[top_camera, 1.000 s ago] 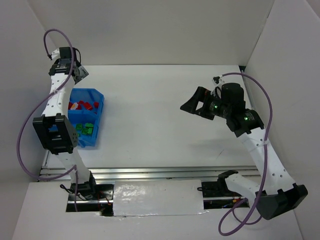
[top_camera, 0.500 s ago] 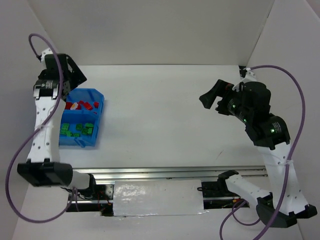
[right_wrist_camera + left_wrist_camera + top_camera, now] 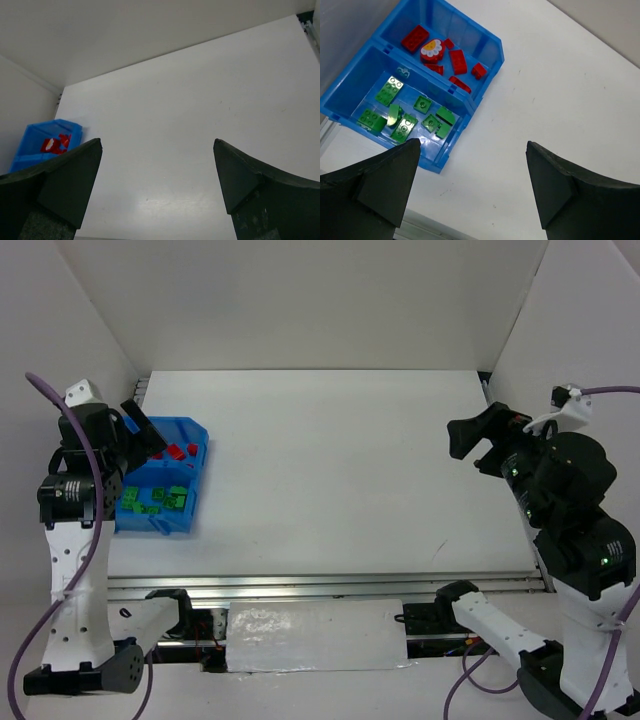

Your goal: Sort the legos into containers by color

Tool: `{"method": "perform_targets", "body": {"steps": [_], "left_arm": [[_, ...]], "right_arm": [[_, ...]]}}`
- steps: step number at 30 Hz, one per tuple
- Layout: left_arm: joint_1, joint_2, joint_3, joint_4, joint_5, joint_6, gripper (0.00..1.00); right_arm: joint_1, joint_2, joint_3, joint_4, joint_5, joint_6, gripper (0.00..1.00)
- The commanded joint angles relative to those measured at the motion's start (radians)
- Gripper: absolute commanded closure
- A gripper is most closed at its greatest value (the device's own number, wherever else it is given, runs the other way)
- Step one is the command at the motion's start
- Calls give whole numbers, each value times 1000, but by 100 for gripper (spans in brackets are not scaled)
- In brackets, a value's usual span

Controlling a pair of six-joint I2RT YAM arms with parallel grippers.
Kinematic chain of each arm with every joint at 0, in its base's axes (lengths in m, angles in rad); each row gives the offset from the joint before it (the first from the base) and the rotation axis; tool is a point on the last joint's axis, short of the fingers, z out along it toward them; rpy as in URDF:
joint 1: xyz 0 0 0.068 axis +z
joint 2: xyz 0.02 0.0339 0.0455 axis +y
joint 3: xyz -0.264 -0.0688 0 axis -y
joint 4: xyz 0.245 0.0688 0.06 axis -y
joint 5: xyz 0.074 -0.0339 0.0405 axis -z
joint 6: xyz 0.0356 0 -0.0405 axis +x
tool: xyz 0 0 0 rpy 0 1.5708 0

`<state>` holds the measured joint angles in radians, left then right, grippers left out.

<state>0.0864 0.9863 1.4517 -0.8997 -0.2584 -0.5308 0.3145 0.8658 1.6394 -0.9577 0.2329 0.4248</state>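
Resting colour-sorted in the blue bin at the bench's left edge, the legos could spill should the spread, empty left end effector, or the equally spread right end effector, clip it.

Bin: bright blue throughout.
Red legos: plain red. One flower piece has white petals and a yellow centre.
Green legos: bright green.
Counter: plain white.
Left gripper, right gripper: matt black.
Arms: white, with black joints.
Cables: purple.
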Motion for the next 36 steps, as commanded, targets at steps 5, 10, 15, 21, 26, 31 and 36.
{"method": "perform_targets", "body": {"steps": [5, 10, 15, 21, 26, 31, 36], "left_arm": [[-65, -21, 108, -82, -118, -15, 1], [-126, -52, 133, -153, -346, -12, 1], [-183, -107, 167, -145, -369, 26, 1], [-201, -153, 159, -151, -341, 8, 1], [-215, -170, 206, -157, -308, 12, 0], [-226, -233, 204, -139, -223, -21, 1], [-228, -343, 102, -120, -179, -51, 1]], "right_arm": [[17, 10, 57, -1, 102, -27, 0], [17, -10, 57, 7, 112, -21, 0], [20, -33, 10, 19, 95, -15, 0], [18, -68, 14, 51, 57, -18, 0], [20, -117, 0, 51, 57, -29, 0], [20, -162, -19, 60, 37, -24, 0], [21, -228, -59, 62, 54, -29, 0]]}}
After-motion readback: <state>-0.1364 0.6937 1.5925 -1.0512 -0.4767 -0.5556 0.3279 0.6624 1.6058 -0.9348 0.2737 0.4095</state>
